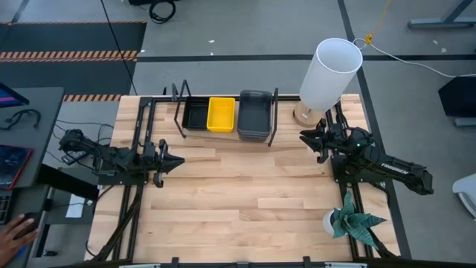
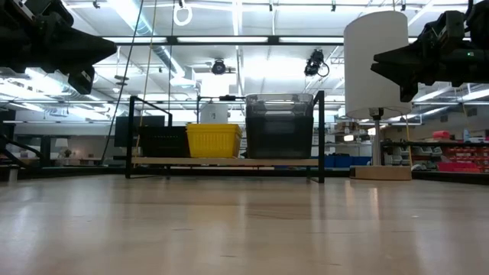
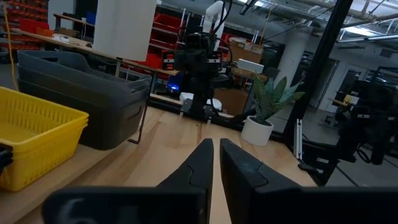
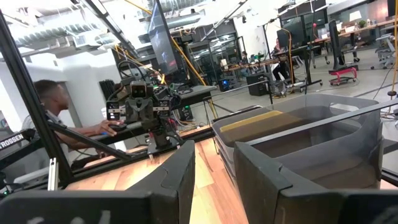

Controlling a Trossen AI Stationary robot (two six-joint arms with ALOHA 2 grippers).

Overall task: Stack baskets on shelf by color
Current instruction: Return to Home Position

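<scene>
At the far left, off the bench [image 1: 238, 193], a person's hand [image 1: 16, 229] rests on a side desk. The left claw [image 1: 178, 159] hangs above the bench's left side, pointing toward the middle; its fingers are drawn nearly together, with only a thin slit between them, and grip nothing. The shelf [image 2: 221, 161] stands along the bench's far edge, its long axis running left to right between black wire end frames. On its board sit three lots side by side, each with its long axis across the shelf's depth and its open side up. The black basket [image 1: 195, 116] is at the left end. The yellow basket [image 1: 221, 113] sits just beside it in the middle. The dark grey baskets [image 1: 254, 113], nested in a stack that rises highest, are at the right end and overhang the board a little front and back. Right of the shelf stands a white lamp [image 1: 332, 73]. The right claw [image 1: 305, 137] hangs above the bench's right side near the lamp's base, pointing toward the middle, its fingers parted and empty. A potted plant [image 1: 353, 222] sits at the near right corner.
</scene>
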